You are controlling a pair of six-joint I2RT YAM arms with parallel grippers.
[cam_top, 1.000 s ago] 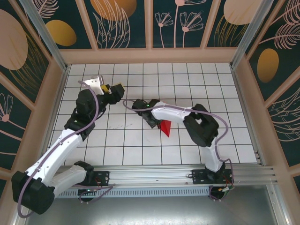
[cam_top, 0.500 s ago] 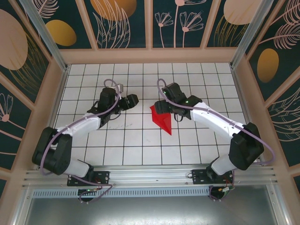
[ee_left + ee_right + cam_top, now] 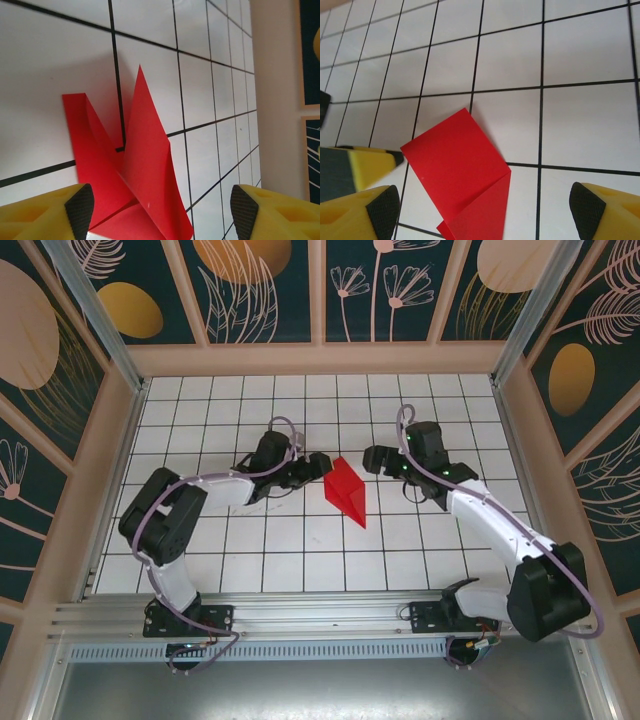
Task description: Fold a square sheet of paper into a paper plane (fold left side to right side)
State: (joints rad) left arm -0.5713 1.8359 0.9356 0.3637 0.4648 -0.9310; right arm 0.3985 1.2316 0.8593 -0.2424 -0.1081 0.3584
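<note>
White gridded table (image 3: pixel 250 540), boxed in by leaf-patterned walls (image 3: pixel 265 290), is filling the top view. The sheet of paper (image 3: pixel 345 490), already creased into a red wedge, is lying near the table's middle with its narrow tip pointing toward 5 o'clock. The left gripper (image 3: pixel 315 468) is hovering just beside the sheet at its 9 o'clock, and the right gripper (image 3: pixel 372 460) is waiting near it at 2 o'clock. Both sets of jaws are standing apart, holding nothing.

From the left wrist, the sheet of paper (image 3: pixel 140 175) is rising between the yellow fingers (image 3: pixel 80 207), with two flaps lifting off the tiles toward 12 o'clock. The jaws are spread wide on either side of it.

From the right wrist, the sheet of paper (image 3: pixel 457 160) is lying flatter, its fold running toward 2 o'clock, between wide-open pads (image 3: pixel 585 205).

By the look of it, the paper is behaving as very light, thin and springy. It is probably sliding easily on the smooth tiles, and its creases seem to be relaxing open. A raised flap edge looks the likeliest hold, pinched gently while the other arm is pinning the body down.
</note>
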